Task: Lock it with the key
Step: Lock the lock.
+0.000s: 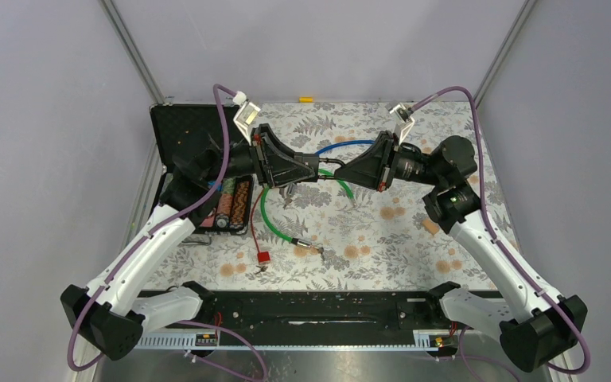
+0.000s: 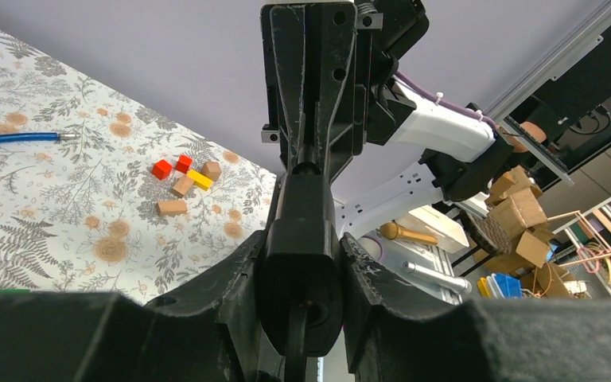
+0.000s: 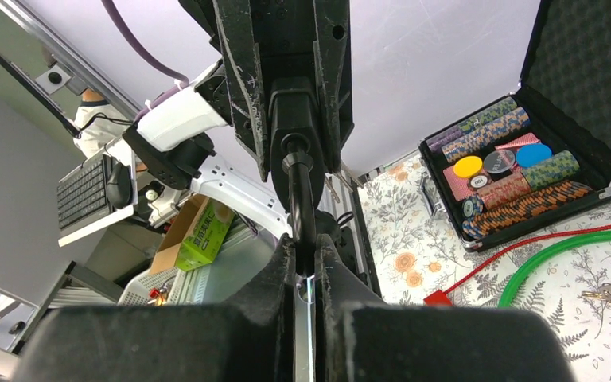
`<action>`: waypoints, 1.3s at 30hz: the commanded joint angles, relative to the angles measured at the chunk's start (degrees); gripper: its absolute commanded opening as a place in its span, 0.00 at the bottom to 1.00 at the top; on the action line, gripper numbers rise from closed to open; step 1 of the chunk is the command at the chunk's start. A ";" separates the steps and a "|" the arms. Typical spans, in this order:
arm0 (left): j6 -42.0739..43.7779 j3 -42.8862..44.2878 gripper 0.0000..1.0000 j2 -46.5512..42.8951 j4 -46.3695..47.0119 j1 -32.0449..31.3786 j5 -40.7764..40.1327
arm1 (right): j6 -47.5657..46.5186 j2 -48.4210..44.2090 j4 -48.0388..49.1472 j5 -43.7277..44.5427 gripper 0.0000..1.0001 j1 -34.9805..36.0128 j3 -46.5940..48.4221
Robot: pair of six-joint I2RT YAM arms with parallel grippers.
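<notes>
My left gripper [image 1: 315, 168] and right gripper [image 1: 348, 175] meet tip to tip above the middle of the table. In the left wrist view my left gripper [image 2: 302, 267] is shut on a black lock body [image 2: 302, 239], with its keyhole facing the camera. In the right wrist view my right gripper [image 3: 304, 255] is shut on the lock's black shackle [image 3: 301, 191]. The shackle's ends sit at the lock body [image 3: 290, 119], which is clamped between the left fingers [image 3: 243, 87]. A green cable [image 1: 274, 223] lies on the table below.
An open black case [image 1: 195, 131] with poker chips [image 3: 517, 187] stands at the left. A blue cable [image 1: 346, 146], a red cord with a tag [image 1: 263, 257] and loose keys [image 1: 314, 248] lie on the floral cloth. Small wooden blocks [image 2: 183, 179] lie at the right.
</notes>
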 commanded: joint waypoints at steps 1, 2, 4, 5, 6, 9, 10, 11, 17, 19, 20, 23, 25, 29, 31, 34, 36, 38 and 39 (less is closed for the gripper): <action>-3.62 2.91 0.00 0.39 6.67 -0.67 1.18 | -0.02 0.49 4.72 3.22 0.00 1.58 0.75; -4.02 2.84 0.00 1.00 6.77 -1.10 1.30 | -1.95 0.60 2.66 4.58 0.00 2.60 1.18; -4.87 2.69 0.00 2.44 6.73 -2.05 1.57 | -7.30 0.71 -3.76 8.39 0.00 5.13 2.74; -5.45 2.64 0.00 3.09 6.77 -2.61 1.81 | -9.48 0.74 -6.38 10.62 0.00 6.22 3.76; -5.98 2.29 0.00 3.74 6.92 -2.97 2.10 | -11.08 0.72 -7.98 12.95 0.00 7.22 4.30; -8.04 1.10 0.00 4.23 8.82 -3.56 2.42 | -11.80 0.95 -7.87 16.68 0.00 8.51 4.54; -8.35 0.53 0.00 4.27 9.20 -3.69 2.31 | -11.79 1.02 -7.57 17.33 0.00 8.77 4.60; -8.58 0.31 0.00 4.25 9.41 -3.86 2.13 | -11.62 1.31 -7.03 17.86 0.00 9.11 4.62; -8.21 -0.72 0.00 5.89 8.61 -5.90 1.00 | -9.35 3.18 -3.66 18.30 0.00 11.30 5.89; -9.10 -1.73 0.00 6.83 8.61 -5.97 1.14 | -9.08 3.76 -3.10 18.72 0.00 11.97 6.29; -9.02 -2.39 0.00 7.10 8.25 -5.97 0.98 | -9.07 4.00 -3.09 18.76 0.00 12.17 6.70; -8.45 -3.82 0.00 7.79 7.35 -6.11 0.62 | -8.58 4.91 -3.17 18.85 0.00 12.78 7.69; -8.02 -4.58 0.00 8.17 7.23 -6.43 0.51 | -7.87 5.42 -2.61 19.53 0.00 12.95 7.95; -6.34 -5.72 0.00 8.91 5.08 -6.92 0.26 | -5.64 6.28 -0.33 20.44 0.00 13.12 7.53; -5.64 -6.72 0.00 9.05 4.62 -7.27 0.27 | -4.46 6.78 1.26 20.36 0.00 13.11 7.27; -5.37 -8.26 0.00 9.70 4.97 -7.62 0.35 | -3.12 7.73 3.37 19.97 0.00 13.35 7.30; -5.87 -9.03 0.00 10.49 6.28 -7.78 0.54 | -2.75 8.32 4.23 19.60 0.00 13.63 7.47; -6.20 -9.30 0.00 11.09 7.44 -8.07 0.85 | -2.70 8.81 5.02 18.66 0.00 13.99 7.58; -6.35 -9.33 0.00 11.29 7.90 -8.10 0.74 | -2.59 9.00 5.03 18.04 0.00 14.26 7.73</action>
